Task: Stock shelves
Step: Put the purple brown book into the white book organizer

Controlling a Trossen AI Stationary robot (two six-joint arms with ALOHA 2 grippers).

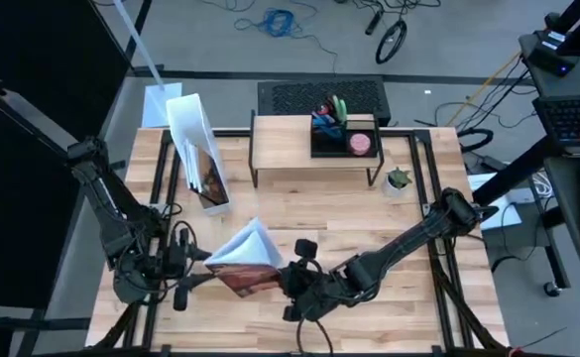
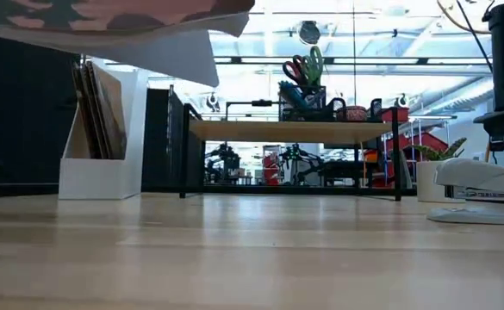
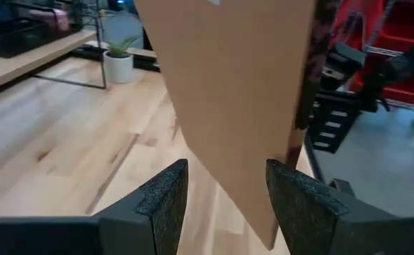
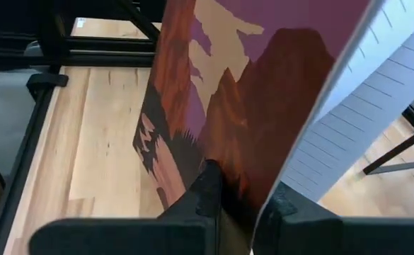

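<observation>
A notebook (image 1: 248,260) with a red and purple mountain picture on its cover and white lined pages hangs over the table's near middle, fanned partly open. My right gripper (image 1: 288,281) is shut on it from the right. My left gripper (image 1: 198,278) is open at the notebook's left; its fingers (image 3: 165,195) stand on either side of the tan back cover's corner (image 3: 256,177). The shelves (image 1: 309,149), a light-wood riser on black legs, stand at the far middle. My right gripper pinches the notebook's edge between its two fingers, one finger (image 4: 207,190) on the picture cover (image 4: 228,152), the other on the white-page side (image 4: 313,170). The fingers come about level from the table's right. The notebook is lifted clear of the table, tilted, its pages spreading. My left gripper: I cannot tell whether it touches the tan cover.
A black organizer tray (image 1: 344,137) with scissors and pens sits on the shelves. A white magazine file (image 1: 198,154) holding flat items stands at the far left. A small potted plant (image 1: 399,180) is right of the shelves. Bare wood lies between the notebook and the shelves.
</observation>
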